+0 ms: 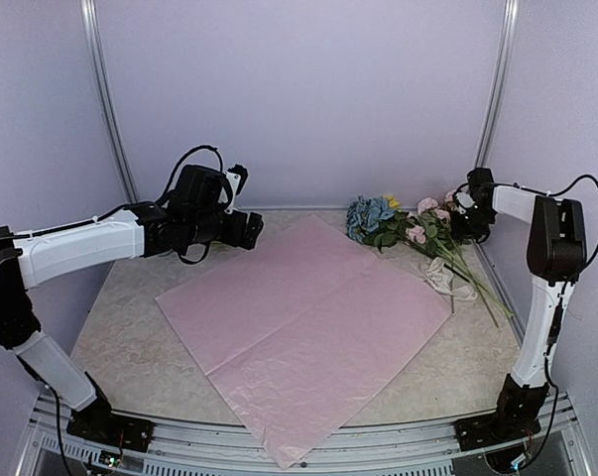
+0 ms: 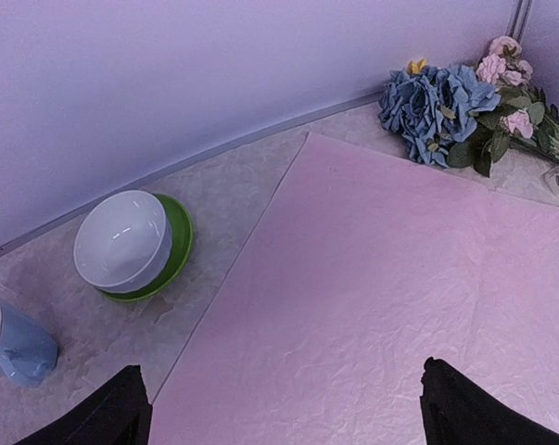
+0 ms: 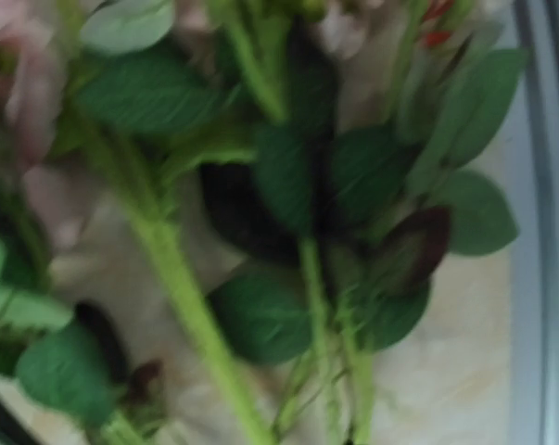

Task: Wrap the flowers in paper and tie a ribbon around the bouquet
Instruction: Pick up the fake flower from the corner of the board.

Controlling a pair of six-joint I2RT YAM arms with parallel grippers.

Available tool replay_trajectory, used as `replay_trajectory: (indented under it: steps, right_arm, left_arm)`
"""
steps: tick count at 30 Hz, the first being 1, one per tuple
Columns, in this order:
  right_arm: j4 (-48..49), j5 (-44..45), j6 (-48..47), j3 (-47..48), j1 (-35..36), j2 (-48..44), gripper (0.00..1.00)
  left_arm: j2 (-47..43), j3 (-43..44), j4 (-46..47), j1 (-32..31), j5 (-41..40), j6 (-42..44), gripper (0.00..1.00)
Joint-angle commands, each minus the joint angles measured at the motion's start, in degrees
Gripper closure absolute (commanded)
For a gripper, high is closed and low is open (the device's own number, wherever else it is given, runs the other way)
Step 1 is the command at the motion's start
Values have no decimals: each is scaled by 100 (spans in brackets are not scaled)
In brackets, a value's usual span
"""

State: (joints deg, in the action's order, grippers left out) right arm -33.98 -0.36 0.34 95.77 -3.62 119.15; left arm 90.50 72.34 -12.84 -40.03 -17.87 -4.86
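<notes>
The lilac-pink paper [image 1: 303, 317] lies flat on the table, one corner over the near edge. The flowers [image 1: 398, 226], with blue, yellow and pink heads, lie at the back right, stems pointing right and toward me. The cream ribbon [image 1: 447, 278] is crumpled beside the stems. My left gripper [image 1: 249, 226] hovers open over the paper's far left edge; its black fingertips [image 2: 121, 413] frame bare paper [image 2: 353, 278]. My right gripper [image 1: 470, 224] is down at the flowers. In its blurred wrist view, green stems [image 3: 182, 297] and leaves fill the frame and hide the fingers.
A white bowl on a green saucer [image 2: 131, 243] and a blue mug [image 2: 19, 348] stand at the back left, off the paper. A metal rail [image 3: 543, 222] runs along the table's right edge, close to the stems. Walls close in the back and sides.
</notes>
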Motion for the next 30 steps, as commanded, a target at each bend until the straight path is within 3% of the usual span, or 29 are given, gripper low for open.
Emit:
replay_trajectory:
  steps: [1,17,25,30]
  right_arm:
    - [-119,-79,-140,341,-95,357,72]
    - [-452,452,-546,1137,-95,1390,83]
    - [-351,1026,-608,1053,-43,968,82]
    - [-254,589,-591,905,-27,610,82]
  left_arm:
    - [-204,-93,61,31,283,-230,1]
    - [-295,-270,183,26,-51,-26,1]
    - [-112,-195,81,33,-4,-44,1]
    - [-142,-192,80,30,31,-43,1]
